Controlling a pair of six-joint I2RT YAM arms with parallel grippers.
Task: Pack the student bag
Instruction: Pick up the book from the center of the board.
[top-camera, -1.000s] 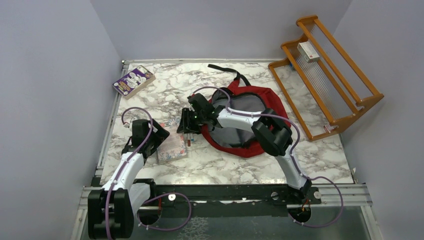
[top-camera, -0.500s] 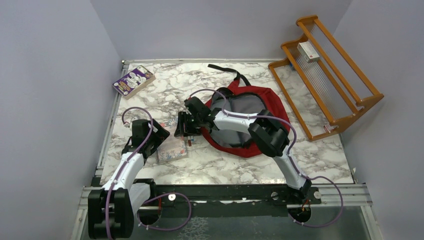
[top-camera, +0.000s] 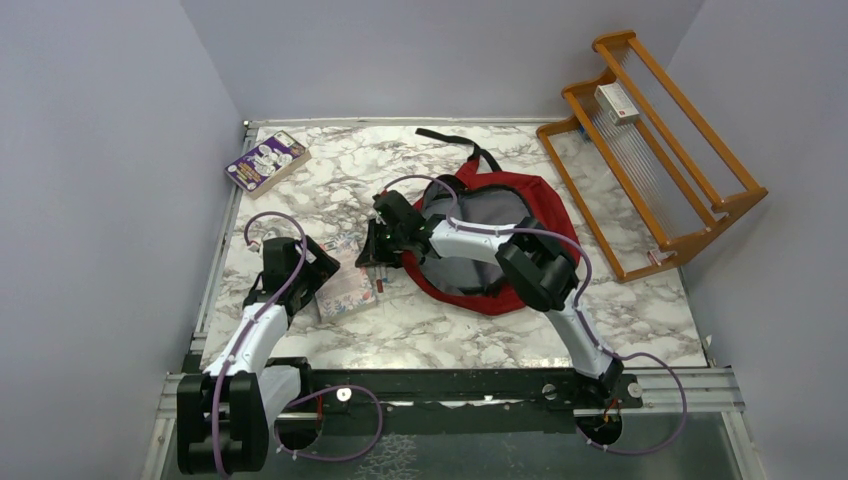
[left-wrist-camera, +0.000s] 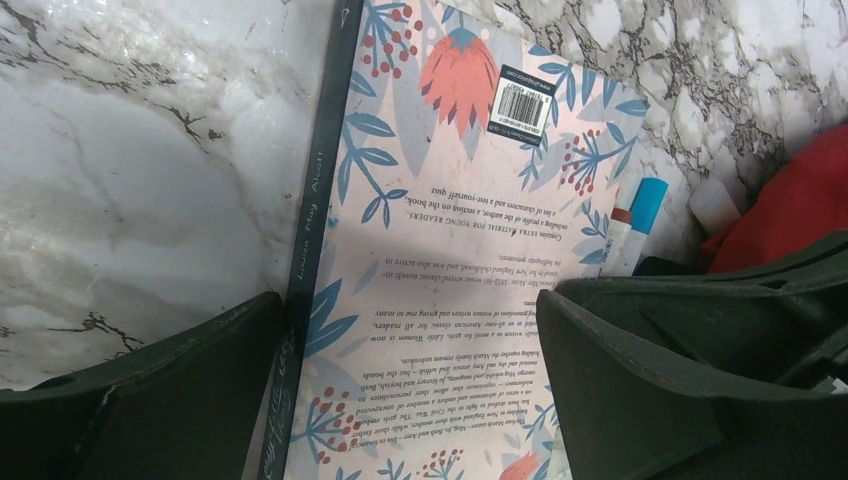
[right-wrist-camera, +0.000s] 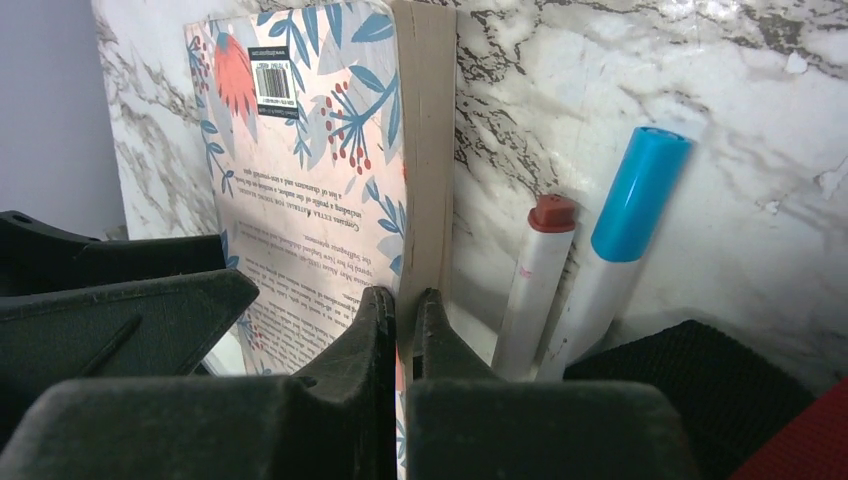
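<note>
Two black pincers meet over one floral book (top-camera: 345, 290) on the glossy, grey-veined marble table (top-camera: 450, 335). Nearest us, the left gripper (left-wrist-camera: 410, 310) stands wide open, its blunt matte fingers straddling the near end of the flat, pale cover with blue leaves and red berries, and it holds nothing. Just past it, the right gripper (right-wrist-camera: 402, 300) is pinched closed on the book's rough page edge. Beside that edge lie two round white markers, one red-capped (right-wrist-camera: 535, 280) and one blue-capped (right-wrist-camera: 630, 220). Behind them, at mid-table under the right arm, we see the one student bag (top-camera: 520, 190), soft red fabric slumped open on grey lining. Farther off sit a second, purple book (top-camera: 266, 161) at the left corner and one slatted wooden rack (top-camera: 690, 130) carrying one small box (top-camera: 617, 103).
</note>
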